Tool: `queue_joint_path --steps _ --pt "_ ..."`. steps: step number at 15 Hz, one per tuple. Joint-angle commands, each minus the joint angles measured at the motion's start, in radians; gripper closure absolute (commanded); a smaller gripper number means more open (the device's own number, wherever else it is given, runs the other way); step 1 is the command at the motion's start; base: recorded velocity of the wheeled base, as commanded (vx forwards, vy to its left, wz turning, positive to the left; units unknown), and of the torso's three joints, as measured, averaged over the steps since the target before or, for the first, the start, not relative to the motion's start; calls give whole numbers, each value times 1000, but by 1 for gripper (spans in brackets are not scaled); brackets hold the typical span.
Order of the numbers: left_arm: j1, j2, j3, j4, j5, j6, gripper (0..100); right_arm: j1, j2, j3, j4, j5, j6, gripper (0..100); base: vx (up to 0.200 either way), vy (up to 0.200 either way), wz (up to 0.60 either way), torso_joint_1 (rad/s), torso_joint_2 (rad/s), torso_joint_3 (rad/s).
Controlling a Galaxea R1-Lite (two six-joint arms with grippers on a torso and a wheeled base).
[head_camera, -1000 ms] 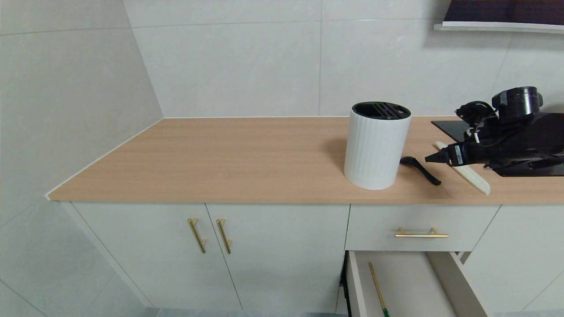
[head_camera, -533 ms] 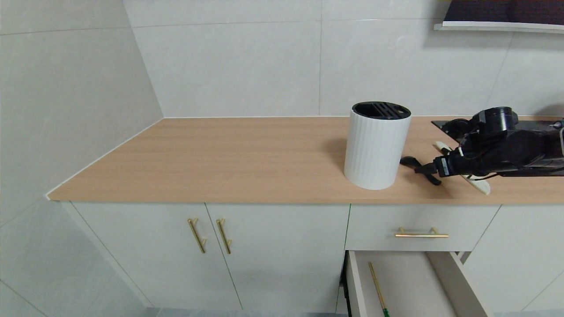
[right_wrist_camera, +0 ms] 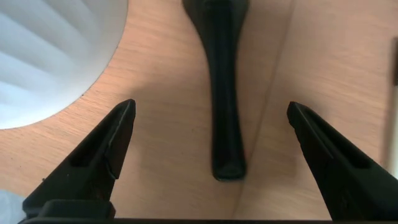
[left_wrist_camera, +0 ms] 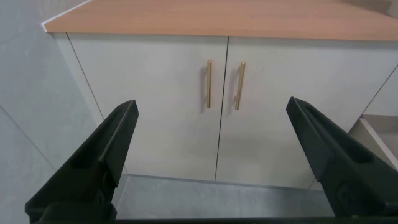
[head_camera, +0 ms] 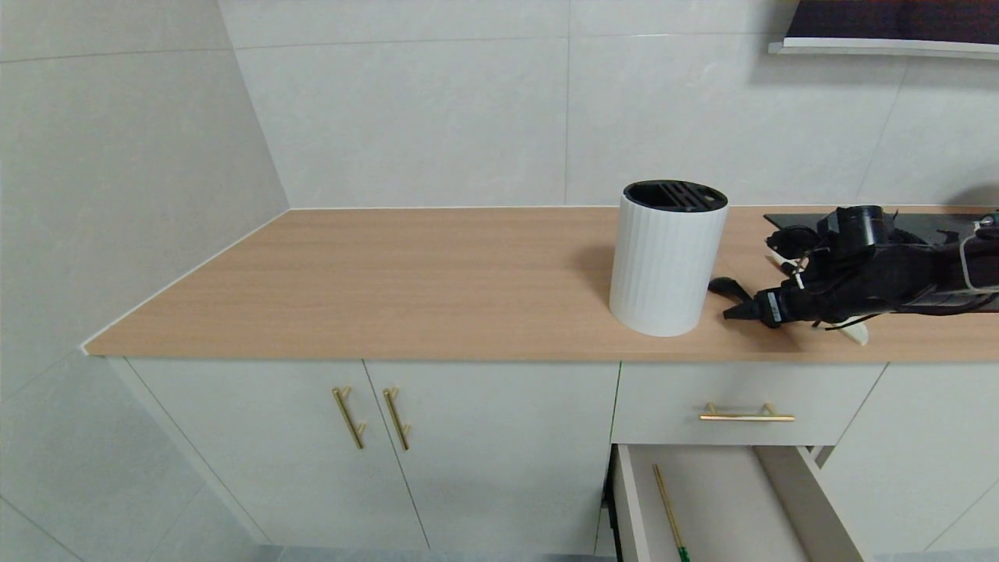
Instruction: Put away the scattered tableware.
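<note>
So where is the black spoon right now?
The black spoon lies on the counter, on the right in the head view, just right of the white holder, between the open fingers of the right claw.

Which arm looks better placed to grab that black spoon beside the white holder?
Right. The right gripper hangs open over the black spoon, straddling its handle; the left gripper faces the cabinet doors below.

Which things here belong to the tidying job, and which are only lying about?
Job: black spoon, white utensil, open drawer, chopsticks in it, right gripper open over the spoon.
Only there: holder (perhaps), hob, cabinet doors.
</note>
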Motion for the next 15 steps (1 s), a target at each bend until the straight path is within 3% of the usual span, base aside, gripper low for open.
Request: queue_joint_path --steps 1,2,11,15 --pt "0 0 0 0 1 0 0 5 10 0 0 -2 -1 0 0 0 0 0 0 0" --pt "0 0 0 0 1 0 0 5 17 0 0 -2 -1 100 0 0 0 0 0 0" --pt "0 0 0 0 1 0 0 19 17 -8 2 -11 1 100 0 0 0 0 0 0" --pt "0 0 0 0 1 0 0 17 -253 99 103 -80 200 100 0 0 0 0 0 0"
